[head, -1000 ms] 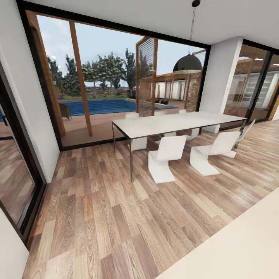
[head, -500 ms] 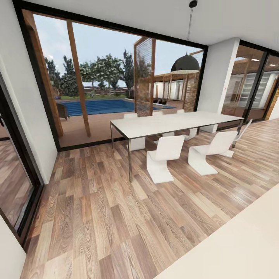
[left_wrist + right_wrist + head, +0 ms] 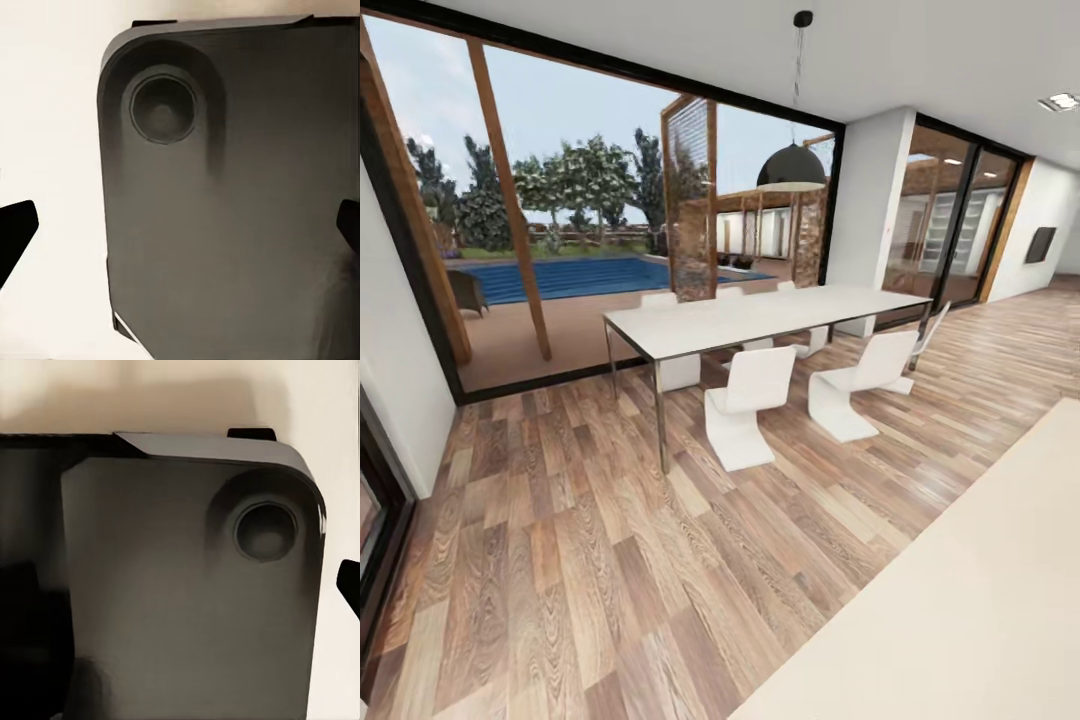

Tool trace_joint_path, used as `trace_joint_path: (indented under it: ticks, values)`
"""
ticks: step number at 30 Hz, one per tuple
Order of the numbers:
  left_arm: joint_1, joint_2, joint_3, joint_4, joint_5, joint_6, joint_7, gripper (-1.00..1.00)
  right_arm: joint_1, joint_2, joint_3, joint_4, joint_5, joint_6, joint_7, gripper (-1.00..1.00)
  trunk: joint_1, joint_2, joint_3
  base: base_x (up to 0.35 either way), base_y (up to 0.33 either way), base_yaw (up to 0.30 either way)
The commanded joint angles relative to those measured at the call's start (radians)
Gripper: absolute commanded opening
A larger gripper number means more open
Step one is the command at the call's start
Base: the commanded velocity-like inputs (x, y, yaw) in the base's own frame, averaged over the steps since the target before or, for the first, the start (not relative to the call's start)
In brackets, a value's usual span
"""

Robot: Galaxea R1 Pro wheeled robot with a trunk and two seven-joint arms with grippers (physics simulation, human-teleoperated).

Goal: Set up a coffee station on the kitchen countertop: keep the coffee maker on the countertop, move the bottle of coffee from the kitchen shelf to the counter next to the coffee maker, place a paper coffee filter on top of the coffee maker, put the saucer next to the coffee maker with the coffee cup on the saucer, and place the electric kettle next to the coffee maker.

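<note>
Coffee-station things sit elsewhere; beyond the long white dining table (image 3: pixel 760 318), white chairs (image 3: pixel 745 405). Handling can't be judged. Gripper openings: cannot tell.

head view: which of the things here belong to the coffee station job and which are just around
Belonging to the job:
- none of the coffee things here

Just around:
- long white dining table
- white curved chairs, one at
- black dome pendant lamp
- blue outdoor pool
- wood plank floor
- pale cream flat surface in the near right corner
</note>
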Motion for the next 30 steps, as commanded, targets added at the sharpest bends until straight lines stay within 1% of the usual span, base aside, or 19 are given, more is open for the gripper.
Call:
trace_joint_path:
  ticks: [1,6,9,12,16,30]
  values:
    - [0.0,-0.001,0.0,-0.001,0.0,-0.108,0.0,1.0,0.0,0.0,-0.001,-0.002,0.0,0.0,0.001,1.0,0.0,0.0,-0.001,0.0,0.0,-0.264]
    - [0.0,-0.001,0.004,-0.002,0.007,-0.111,0.002,1.0,0.0,0.001,0.003,-0.004,0.002,-0.001,0.001,1.0,0.0,0.0,-0.001,0.0,0.0,-0.261]
    - [0.0,0.0,0.004,-0.002,0.03,-0.113,0.002,1.0,0.0,0.001,0.005,-0.004,0.004,-0.003,0.001,1.0,0.0,0.0,-0.001,0.0,0.0,-0.231]
    - [0.0,0.003,0.004,-0.002,0.04,-0.114,0.003,1.0,0.0,0.001,0.005,-0.005,0.004,-0.003,0.001,1.0,0.0,0.0,-0.001,0.0,0.0,-0.253]
    - [0.0,0.009,0.004,-0.002,0.04,-0.114,-0.001,1.0,0.0,0.0,0.005,-0.005,0.004,-0.004,0.001,1.0,0.0,0.0,-0.001,0.0,0.0,-0.264]
    - [0.0,0.014,0.004,-0.002,0.038,-0.114,-0.001,1.0,0.0,0.0,0.005,-0.005,0.004,-0.004,0.001,1.0,0.0,0.0,-0.001,0.0,0.0,-0.267]
